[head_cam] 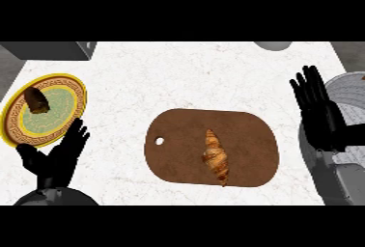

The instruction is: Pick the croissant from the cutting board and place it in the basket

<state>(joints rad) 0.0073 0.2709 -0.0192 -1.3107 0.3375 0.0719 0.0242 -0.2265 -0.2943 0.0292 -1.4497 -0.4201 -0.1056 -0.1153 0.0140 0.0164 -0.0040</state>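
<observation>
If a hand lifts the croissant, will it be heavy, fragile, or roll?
The croissant looks flaky, so probably light and easily crushed. Long, tapered and lying flat on the cutting board, it likely will not roll, but may pivot if pushed at a tip.

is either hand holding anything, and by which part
Nothing is held: left hand and right hand are open; the croissant lies untouched on the cutting board.

White veined counter top [185,77], dark grey beyond its far corners
</observation>
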